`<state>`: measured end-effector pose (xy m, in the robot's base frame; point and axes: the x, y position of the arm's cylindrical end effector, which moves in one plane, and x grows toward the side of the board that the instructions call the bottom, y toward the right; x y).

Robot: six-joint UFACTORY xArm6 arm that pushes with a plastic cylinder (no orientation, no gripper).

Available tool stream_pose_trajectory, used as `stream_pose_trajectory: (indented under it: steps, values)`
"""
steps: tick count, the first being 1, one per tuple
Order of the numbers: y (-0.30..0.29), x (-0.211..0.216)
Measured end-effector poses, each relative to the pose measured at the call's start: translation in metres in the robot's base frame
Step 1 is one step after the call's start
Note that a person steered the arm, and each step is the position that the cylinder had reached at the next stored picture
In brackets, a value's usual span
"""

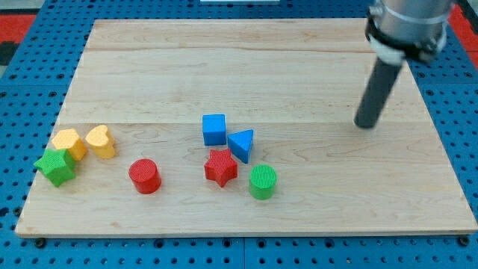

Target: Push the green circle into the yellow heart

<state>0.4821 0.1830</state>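
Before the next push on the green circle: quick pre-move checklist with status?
1. My tip in view: ok, far up-right of the blocks.
2. Green circle free of contact: ok, just clear of the red star.
3. Yellow heart located: ok, view's left, beside the yellow hexagon.
4. Straight path leftward clear: not ok, the red star and red cylinder lie between.
5. Tip behind circle, on its right: not ok.

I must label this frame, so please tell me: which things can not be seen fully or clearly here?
- Arm above my tip: cut off by the view's top edge.
- green star: its upper right is partly covered by the yellow hexagon.
- blue triangle and blue cube: contact unclear.
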Motion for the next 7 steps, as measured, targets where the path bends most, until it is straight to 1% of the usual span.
stream_pose_trajectory:
  steps: [1,2,3,4,6,7]
  values:
    - [-0.047,0.078]
    - [-0.11,0.1]
    - [-0.178,0.077]
    - [-0.192,0.047]
    - [-0.155,0.032]
    - [-0.208,0.009]
